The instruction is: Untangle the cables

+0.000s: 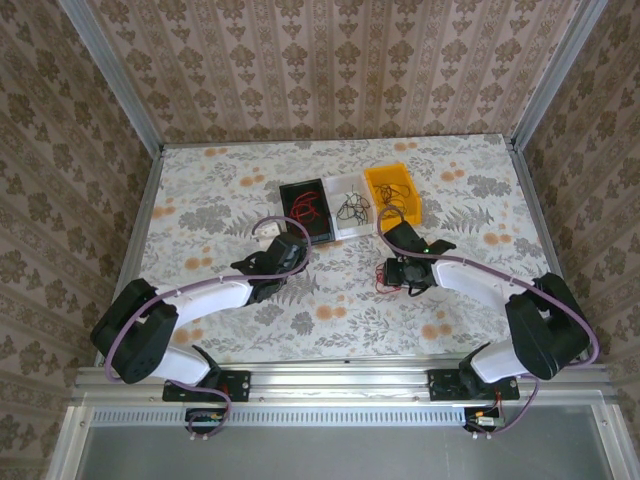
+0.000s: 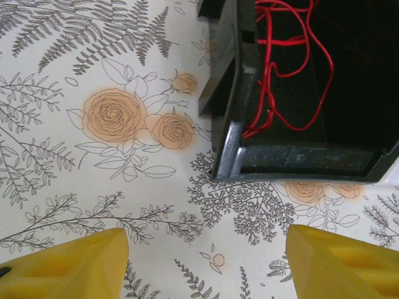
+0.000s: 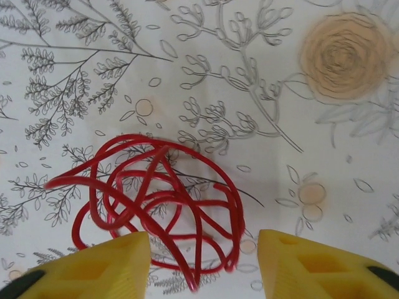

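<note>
A tangled bunch of bright red cables (image 3: 156, 199) lies on the flowered tablecloth, seen small in the top view as the red cables (image 1: 384, 282). My right gripper (image 3: 202, 271) is half open just above it. Its yellow fingers (image 3: 93, 268) stand on either side of the bunch's near edge, closing on it. My left gripper (image 2: 206, 268) is open over bare cloth, a short way in front of the black bin (image 2: 299, 159) that holds more red wires (image 2: 280, 62). From above, the left gripper (image 1: 295, 243) sits by that bin's near corner and the right gripper (image 1: 396, 268) is at mid-table.
Three small bins stand in a row at the back centre: the black bin (image 1: 293, 192) with red wires, a white bin (image 1: 348, 185) with black wires, and a yellow bin (image 1: 380, 178) with black wires. Metal rails (image 1: 135, 215) edge the table.
</note>
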You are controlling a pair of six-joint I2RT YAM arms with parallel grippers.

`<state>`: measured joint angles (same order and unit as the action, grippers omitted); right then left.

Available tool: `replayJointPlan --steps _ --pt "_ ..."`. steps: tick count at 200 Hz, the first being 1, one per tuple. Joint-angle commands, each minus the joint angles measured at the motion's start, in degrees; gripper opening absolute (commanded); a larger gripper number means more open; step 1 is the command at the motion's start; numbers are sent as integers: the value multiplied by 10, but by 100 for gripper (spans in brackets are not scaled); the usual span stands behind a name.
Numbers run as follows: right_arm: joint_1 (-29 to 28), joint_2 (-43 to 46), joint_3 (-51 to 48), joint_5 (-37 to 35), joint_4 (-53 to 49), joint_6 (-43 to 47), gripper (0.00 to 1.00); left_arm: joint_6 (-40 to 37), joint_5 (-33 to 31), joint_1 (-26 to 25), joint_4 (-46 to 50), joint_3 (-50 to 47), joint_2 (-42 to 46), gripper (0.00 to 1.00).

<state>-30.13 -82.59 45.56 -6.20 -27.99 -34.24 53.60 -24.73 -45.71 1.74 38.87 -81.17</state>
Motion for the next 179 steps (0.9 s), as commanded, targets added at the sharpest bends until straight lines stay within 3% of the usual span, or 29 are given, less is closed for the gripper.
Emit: replayJointPlan --steps 1,22,53,103,137,179 --pt "2 -14 -3 18 40 5 35 18 -17 -1 29 2 7 68" --pt "2 -16 -1 16 44 9 13 19 -13 0 31 2 4 68" --pt "2 12 -8 37 46 18 0 -55 58 -2 -41 2 -9 68" --pt "4 58 -25 122 91 -16 0 -190 271 -11 -180 2 -45 66" --pt "9 43 -31 142 115 -46 0 -235 358 -18 -204 37 -88 65" --pt "12 38 -35 149 126 -63 0 -261 402 -27 -180 107 -165 65"
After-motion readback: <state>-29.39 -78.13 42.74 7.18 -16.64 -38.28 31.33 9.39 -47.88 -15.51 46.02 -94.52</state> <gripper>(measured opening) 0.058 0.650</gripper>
